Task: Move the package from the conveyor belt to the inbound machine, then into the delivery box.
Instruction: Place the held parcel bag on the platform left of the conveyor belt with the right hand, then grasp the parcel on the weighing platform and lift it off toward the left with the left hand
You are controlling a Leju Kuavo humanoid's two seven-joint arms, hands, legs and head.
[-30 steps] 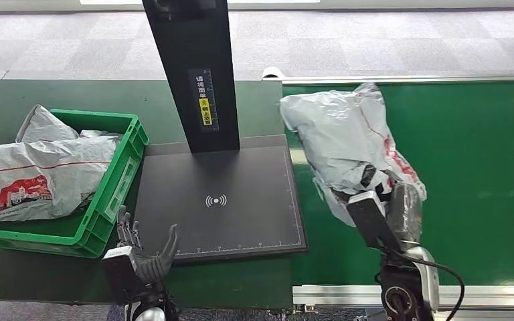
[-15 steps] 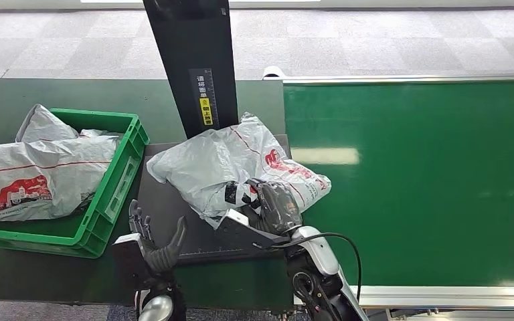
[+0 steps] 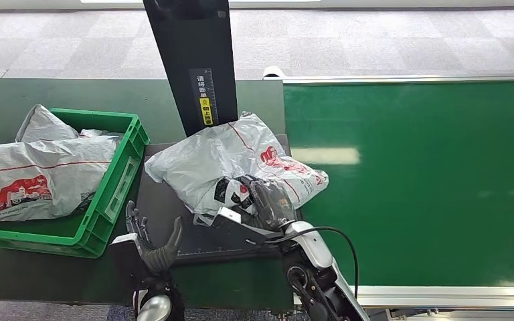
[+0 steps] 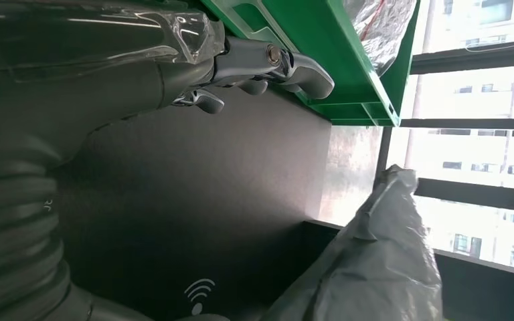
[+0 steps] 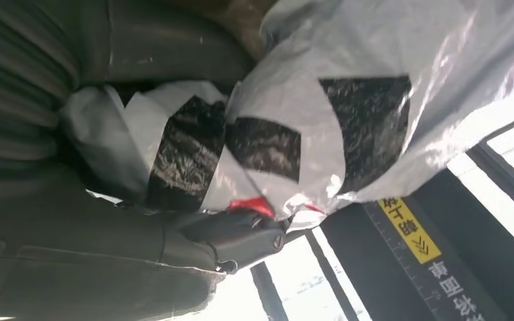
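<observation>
A grey plastic package with red print lies on the black plate of the inbound machine, below its black post. My right hand grips the package's near edge; the right wrist view shows the same package pressed against that hand. My left hand hovers with fingers spread at the plate's near-left corner, holding nothing. In the left wrist view its fingers stand over the plate, beside the green delivery box, with the package farther off.
The green delivery box sits left of the plate with two grey packages in it. The green conveyor belt runs to the right, edged by a metal rail. Grey carpet floor lies beyond.
One second ago my right hand held the package above the conveyor belt. It has carried it left onto the machine plate and set it slightly lower there. The left hand barely moved.
</observation>
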